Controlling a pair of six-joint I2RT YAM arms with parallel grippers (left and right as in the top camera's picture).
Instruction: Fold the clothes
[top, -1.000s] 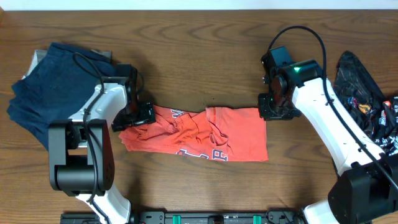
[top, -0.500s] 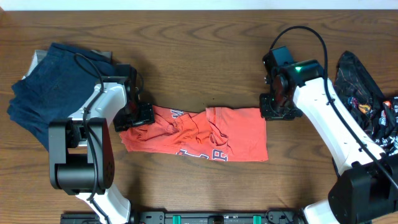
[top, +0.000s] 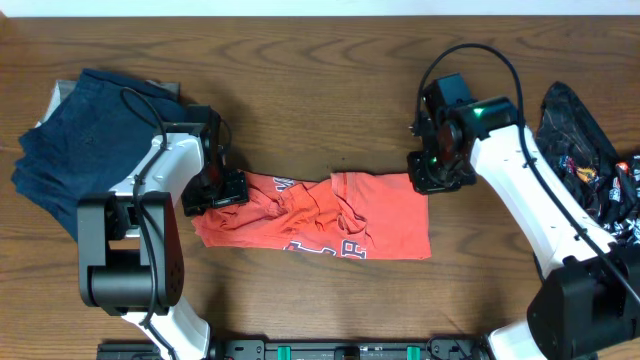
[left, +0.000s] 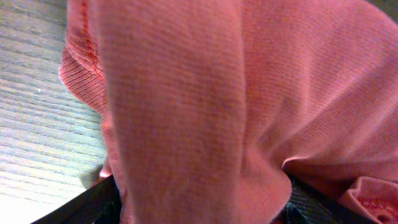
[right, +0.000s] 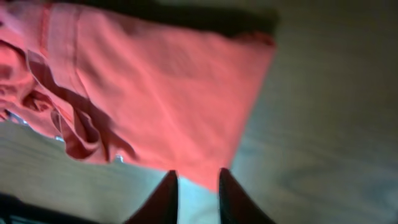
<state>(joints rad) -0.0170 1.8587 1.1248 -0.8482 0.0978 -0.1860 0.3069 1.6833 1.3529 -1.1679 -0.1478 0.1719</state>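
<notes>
Meanwhile | coral T-shirt (top: 320, 215) crumpled on surface (top: 320, 90) | left tool (top: 215, 190) at bunched end, open | right tool (top: 432, 178) narrowly apart, empty, at opposite corner, likely positioned for stretching it flat

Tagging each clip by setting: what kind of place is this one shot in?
Likely a robotics lab bench, not a home: the left arm and right arm stand at a wooden table, with a coral-red T-shirt between them and navy-blue garments piled aside.
</notes>
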